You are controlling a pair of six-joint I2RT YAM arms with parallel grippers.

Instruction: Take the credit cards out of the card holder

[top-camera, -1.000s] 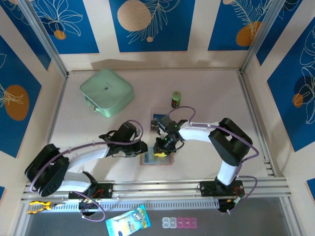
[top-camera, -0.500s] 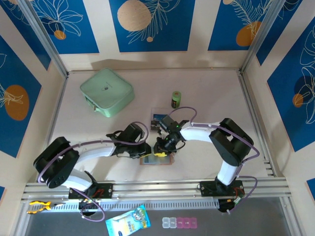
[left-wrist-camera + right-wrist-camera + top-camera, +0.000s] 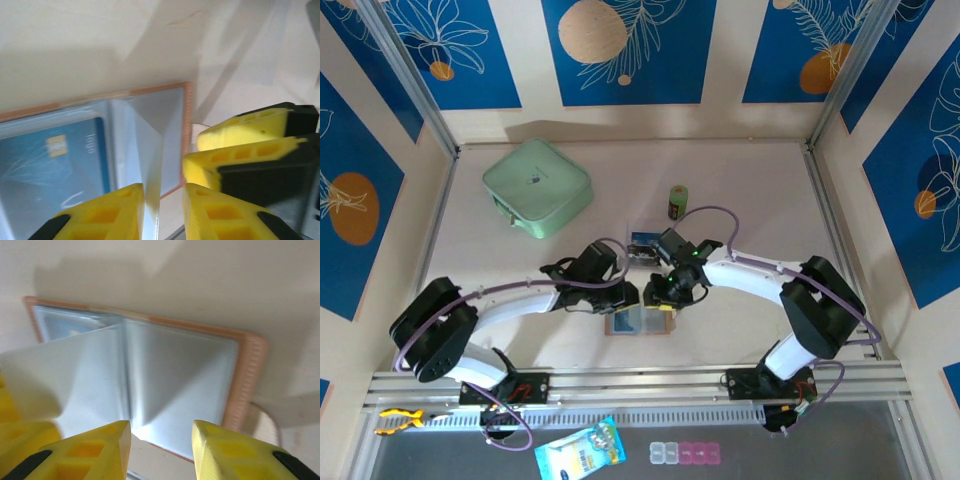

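Observation:
The tan-pink card holder (image 3: 638, 322) lies open on the table between the two arms. A blue credit card (image 3: 55, 160) sits in its left sleeve. One grey clear sleeve (image 3: 150, 165) stands up from the spine, and its edge runs between the fingers of my left gripper (image 3: 162, 192), resting against one pad with a gap to the other. My right gripper (image 3: 161, 432) hovers open over the holder's right half, with nothing between its fingers. Another card (image 3: 642, 242) lies on the table just behind the holder. From above, the left gripper (image 3: 623, 297) and right gripper (image 3: 658, 297) nearly touch.
A mint-green square case (image 3: 537, 187) sits at the back left. A small green cylinder (image 3: 678, 202) stands behind the loose card. Metal rails (image 3: 640, 380) run along the near edge, with a packet (image 3: 580, 450) and small trays (image 3: 685, 453) below them.
The left gripper has moved right onto the holder's raised sleeve. The right gripper's jaws have widened and its elbow has swung to the right.

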